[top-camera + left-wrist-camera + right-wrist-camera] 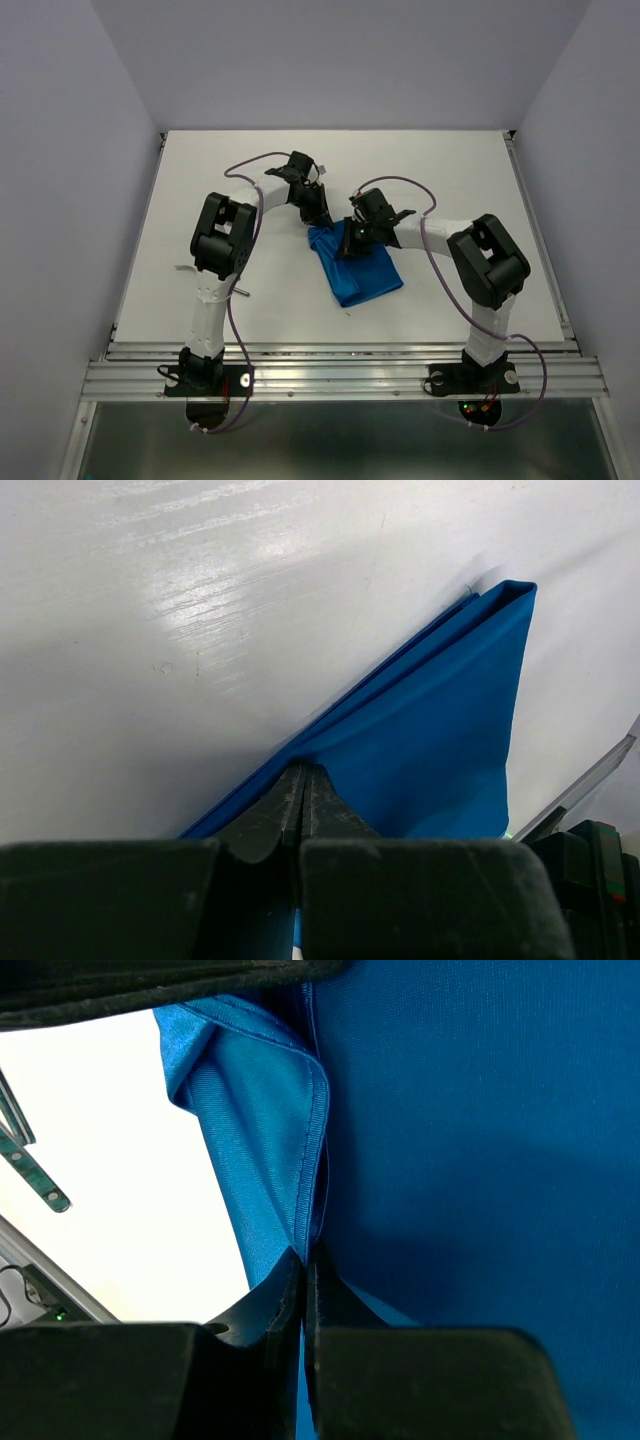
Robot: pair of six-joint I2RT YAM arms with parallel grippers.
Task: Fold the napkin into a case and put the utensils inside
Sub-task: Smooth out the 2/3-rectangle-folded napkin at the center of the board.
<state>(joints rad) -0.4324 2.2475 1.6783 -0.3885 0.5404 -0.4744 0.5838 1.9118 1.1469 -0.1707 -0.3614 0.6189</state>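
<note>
From above, the blue napkin (360, 272) lies folded on the white table (450, 170), in the middle between the two arms. The left gripper (322, 225) touches its far edge and the right gripper (346, 246) touches the hem of its folded flap. In the left wrist view, the fingers (272, 818) are pressed together, pinching the napkin's folded edge. In the right wrist view, the fingers (268, 1308) are pressed together too, pinching the stitched hem.

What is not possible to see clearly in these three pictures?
- Top view: a thin grey piece beside the left arm is too small to identify.
- Top view: the left tool and the right tool cover the far edge of the napkin.
- Right wrist view: the napkin fills the picture and its outline is cut off; a green strip is cut by the left edge.
</note>
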